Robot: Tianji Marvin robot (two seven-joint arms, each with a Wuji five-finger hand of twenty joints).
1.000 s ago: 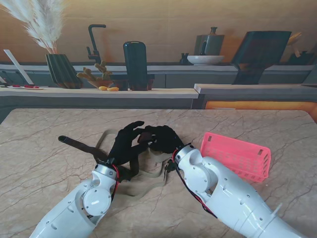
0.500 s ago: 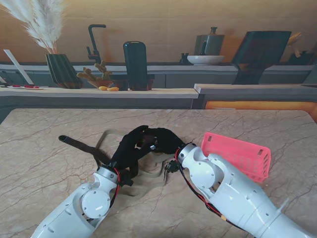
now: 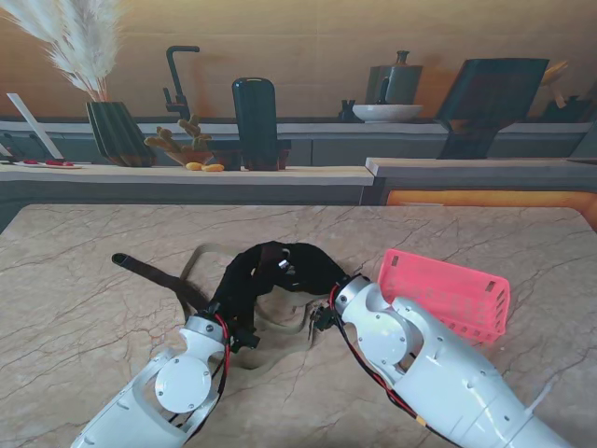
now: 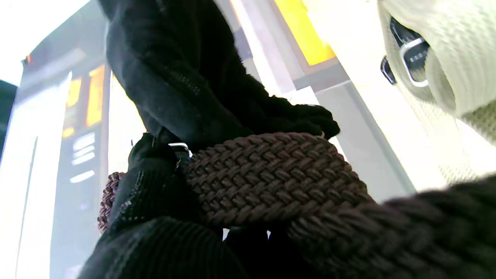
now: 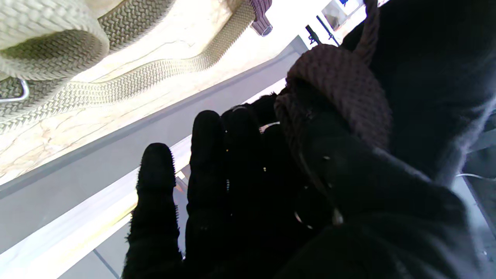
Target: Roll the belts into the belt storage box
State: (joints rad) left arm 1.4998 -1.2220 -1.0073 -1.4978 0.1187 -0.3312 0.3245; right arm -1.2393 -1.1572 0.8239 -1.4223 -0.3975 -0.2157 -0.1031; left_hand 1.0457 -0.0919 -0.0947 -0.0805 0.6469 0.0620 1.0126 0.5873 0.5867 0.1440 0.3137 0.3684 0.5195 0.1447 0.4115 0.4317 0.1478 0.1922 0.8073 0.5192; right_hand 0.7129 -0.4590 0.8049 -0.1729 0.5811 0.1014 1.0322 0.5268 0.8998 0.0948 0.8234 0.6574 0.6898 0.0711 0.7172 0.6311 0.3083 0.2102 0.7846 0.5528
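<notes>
**Belts and storage box: condition**

Dark brown braided belt (image 4: 271, 178): partly coiled, raised off the table, tail trailing toward 10 o'clock. Beige woven belt (image 5: 116, 89): loose on the marble. Pink slatted plastic basket (image 3: 448, 294): at 3 o'clock, tilted.

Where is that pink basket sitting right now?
In the stand's view the pink basket sits on the marble table at the robot's right, just beyond the right arm and right of both gloved hands.

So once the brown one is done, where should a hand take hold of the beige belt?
Probably at the buckle end: the beige belt already curls into a loop by its metal ring, a ready core for rolling. Come from above, since it lies on the table under both hands, its tail trailing flat.
</notes>
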